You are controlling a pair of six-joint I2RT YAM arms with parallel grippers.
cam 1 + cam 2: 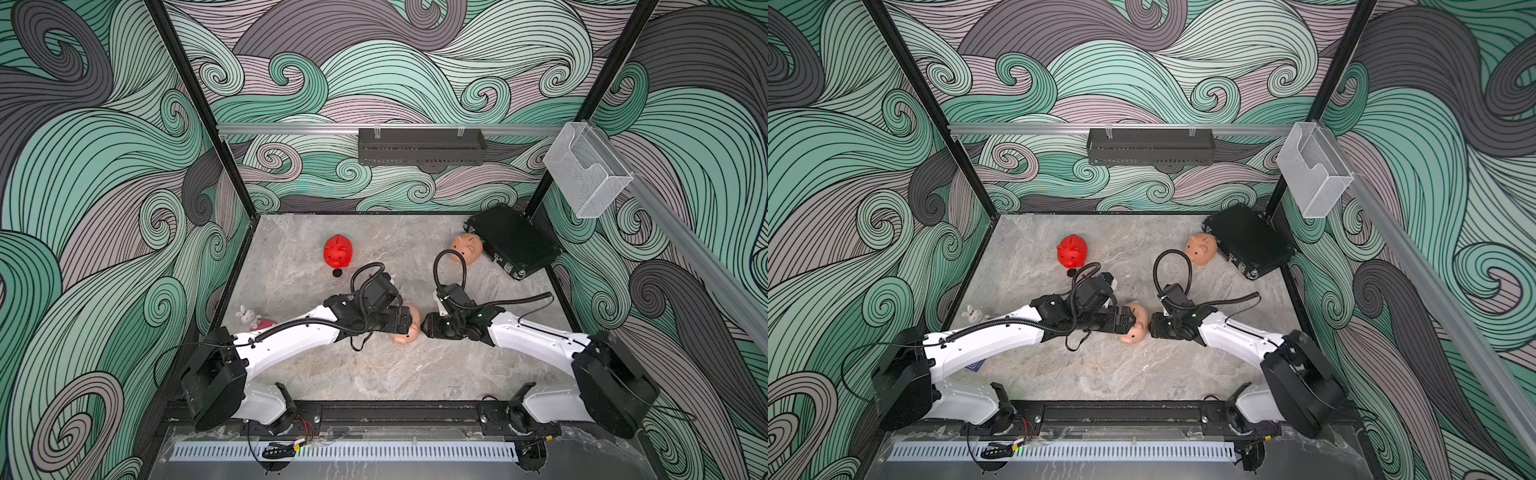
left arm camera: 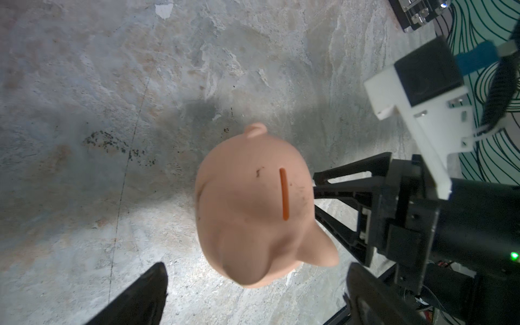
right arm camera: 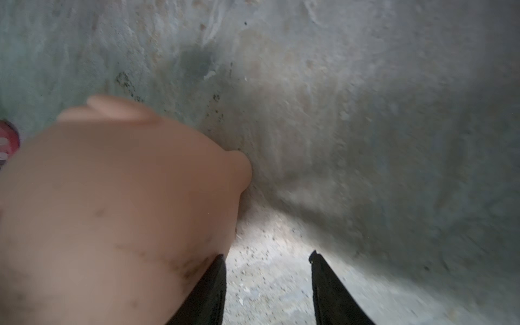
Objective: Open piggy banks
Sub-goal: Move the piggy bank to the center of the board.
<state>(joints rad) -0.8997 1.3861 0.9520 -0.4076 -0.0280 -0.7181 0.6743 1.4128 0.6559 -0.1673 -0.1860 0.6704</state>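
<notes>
A flat black case (image 1: 513,241) lies in the far right corner of the bench (image 1: 374,374), with one peach-pink piggy bank (image 1: 467,248) just beside it. The red piggy bank (image 1: 338,251) stands far left, a small black plug (image 1: 337,272) just beside it. A toy rabbit (image 1: 248,318) sits by the left wall.

The second peach-pink piggy bank (image 2: 253,205) is at mid-bench, hemmed in by both arms. The left gripper (image 2: 256,264) is spread wide and holds nothing, the pig just ahead of its fingertips. The right gripper (image 3: 267,253) has its fingers apart with bare bench between them. One finger (image 3: 208,287) is right beside the pig's flank; contact is unclear.

Count: three piggy banks, one plug, one case, one rabbit.
</notes>
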